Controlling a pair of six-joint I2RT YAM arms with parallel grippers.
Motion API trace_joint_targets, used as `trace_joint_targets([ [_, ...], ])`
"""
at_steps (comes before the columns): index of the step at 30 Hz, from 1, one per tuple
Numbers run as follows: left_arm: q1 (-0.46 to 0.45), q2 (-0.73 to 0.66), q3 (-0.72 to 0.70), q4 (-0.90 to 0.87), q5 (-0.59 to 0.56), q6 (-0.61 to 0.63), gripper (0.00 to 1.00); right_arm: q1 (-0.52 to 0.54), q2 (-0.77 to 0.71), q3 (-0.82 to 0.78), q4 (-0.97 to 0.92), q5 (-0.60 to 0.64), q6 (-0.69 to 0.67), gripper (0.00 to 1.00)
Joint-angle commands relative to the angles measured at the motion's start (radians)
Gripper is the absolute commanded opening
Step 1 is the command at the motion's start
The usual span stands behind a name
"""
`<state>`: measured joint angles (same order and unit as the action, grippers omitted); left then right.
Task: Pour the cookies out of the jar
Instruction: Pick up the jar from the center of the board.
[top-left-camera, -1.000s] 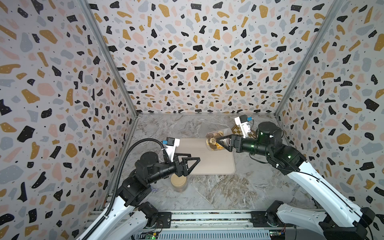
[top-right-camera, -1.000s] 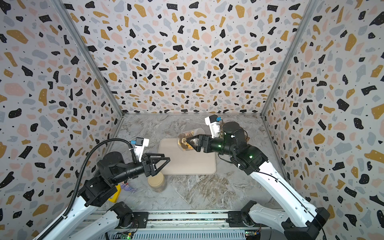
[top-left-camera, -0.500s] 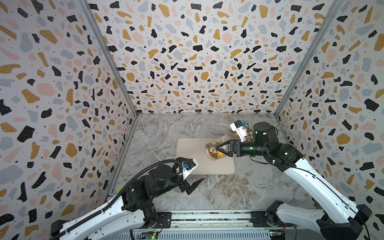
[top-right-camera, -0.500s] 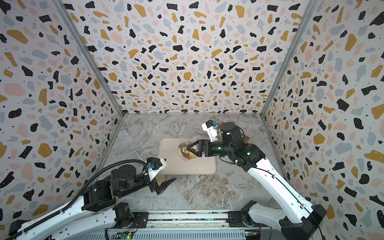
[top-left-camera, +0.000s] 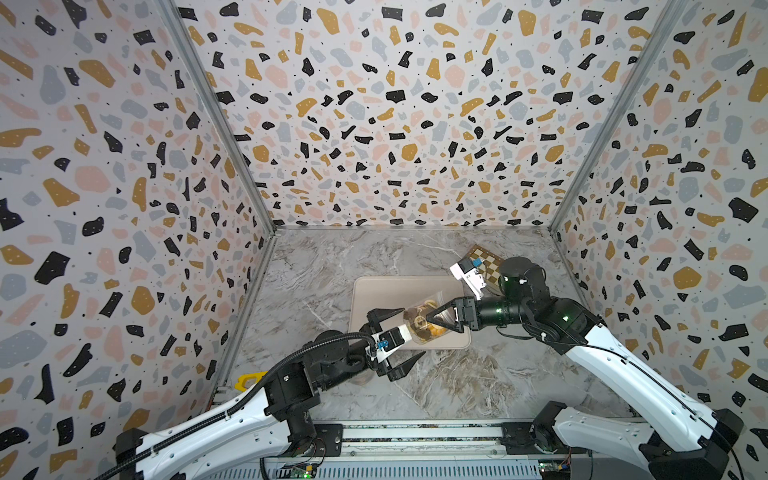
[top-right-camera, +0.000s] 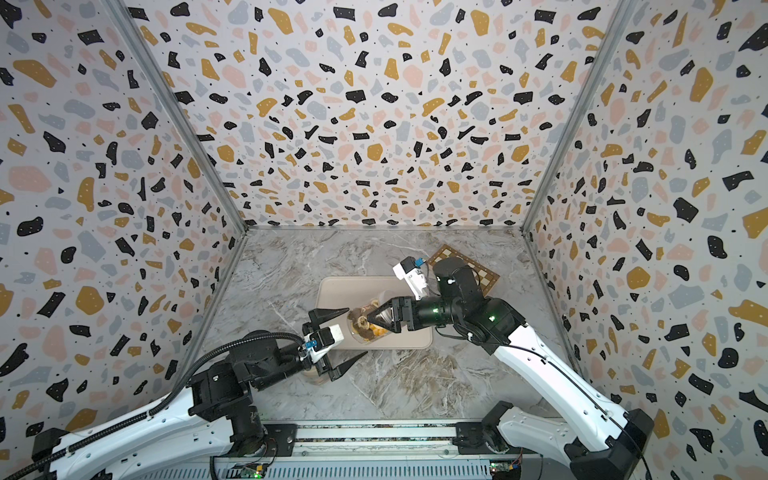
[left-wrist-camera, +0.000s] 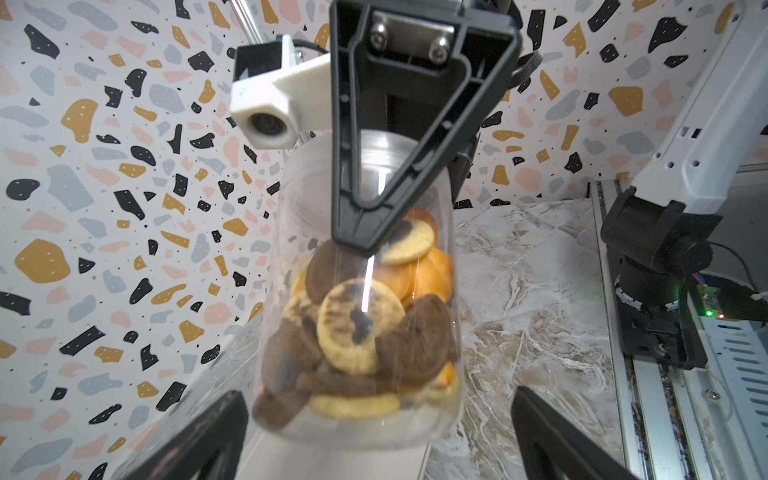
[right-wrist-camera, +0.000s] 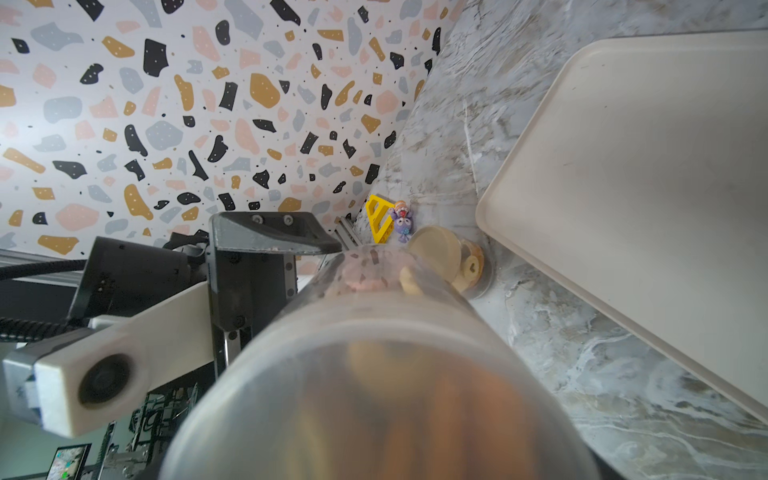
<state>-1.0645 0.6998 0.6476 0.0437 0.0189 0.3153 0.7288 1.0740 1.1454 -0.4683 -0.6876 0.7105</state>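
Overhead, a grey marble-patterned table is seen, closed in on three sides by terrazzo-printed walls and bordered at the near edge by a metal rail. A beige tray is laid at the middle of the table, and a checkerboard is set in the far right corner. In the right wrist view a tan lid is seen on the table just beside a corner of the tray. A yellow plastic piece and a small purple figurine are seen beyond it, by the wall.

A clear jar is gripped by the right end effector and is held above the near edge of the tray. Its long axis is laid roughly in line with that end effector, across the table from right to left. One end is turned toward the left end effector. The cookies, golden and dark brown, are bunched inside the jar at that end, and none is seen on the tray.

The left end effector is spread wide open, with one jaw placed on each side of the jar's end and a gap left on both sides.
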Motion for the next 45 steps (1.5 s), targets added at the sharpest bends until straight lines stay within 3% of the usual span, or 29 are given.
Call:
trace_joint_targets([
  [1,-0.004,0.013,-0.012,0.151,0.066,-0.037,0.99,0.017,-0.02,0.015,0.105,-0.048,0.024,0.62],
  [11,0.029,0.041,-0.074,0.285,0.111,-0.155,0.99,0.018,-0.044,-0.022,0.177,-0.111,0.074,0.63],
  [16,0.119,0.007,-0.139,0.393,0.209,-0.321,0.99,0.018,-0.059,-0.041,0.241,-0.13,0.117,0.63],
  [22,0.131,0.009,-0.156,0.536,0.281,-0.451,0.99,0.018,-0.052,-0.074,0.318,-0.156,0.173,0.63],
  [31,0.131,0.08,-0.16,0.698,0.354,-0.541,1.0,0.02,-0.061,-0.078,0.36,-0.165,0.206,0.64],
  [39,0.132,0.068,-0.214,0.775,0.282,-0.6,0.99,0.024,-0.07,-0.102,0.425,-0.177,0.252,0.64],
  [45,0.131,0.079,-0.216,0.792,0.312,-0.609,0.99,0.027,-0.074,-0.113,0.48,-0.179,0.285,0.65],
])
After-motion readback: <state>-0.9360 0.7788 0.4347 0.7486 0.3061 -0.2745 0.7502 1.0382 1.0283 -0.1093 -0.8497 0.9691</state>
